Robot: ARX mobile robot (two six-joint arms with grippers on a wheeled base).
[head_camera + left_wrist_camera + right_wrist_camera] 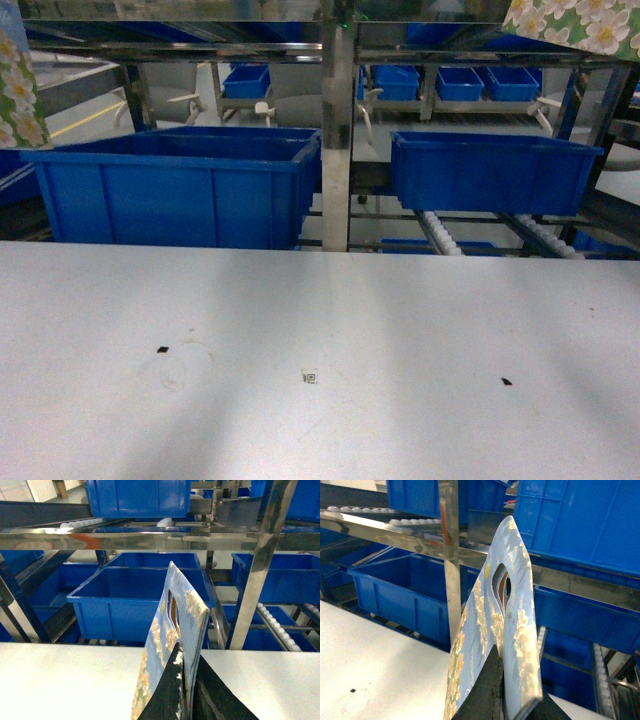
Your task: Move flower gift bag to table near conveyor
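Each arm holds a flower gift bag up in the air. In the left wrist view, the left gripper (186, 692) pinches the top edge of one flower gift bag (167, 655), with its dark fingers (167, 695) pressed on both sides of the flat bag. In the right wrist view, the right gripper (502, 690) pinches a second flower bag (507, 610) the same way. Both grippers are closed tight on thin card, just below the cut-out handle holes.

From the head view, only corners of the bags show: one at the left edge (15, 80) and one at the top right corner (580, 25). Both are high up and well apart from each other. The white table (320, 400) lies below with nothing on it but small dark specks and a tiny square marker (310, 377). Behind it stands the conveyor (440, 232) with its white rollers, and big blue bins (170, 190) sit on the steel tracks.

I think the bags are not put down yet. What could go wrong? The grip is on a thin edge, so a bag could slip out or swing. A bag could bump the shiny steel rail (150, 539) near it. If a bag is let go too high, it may tip over flat.
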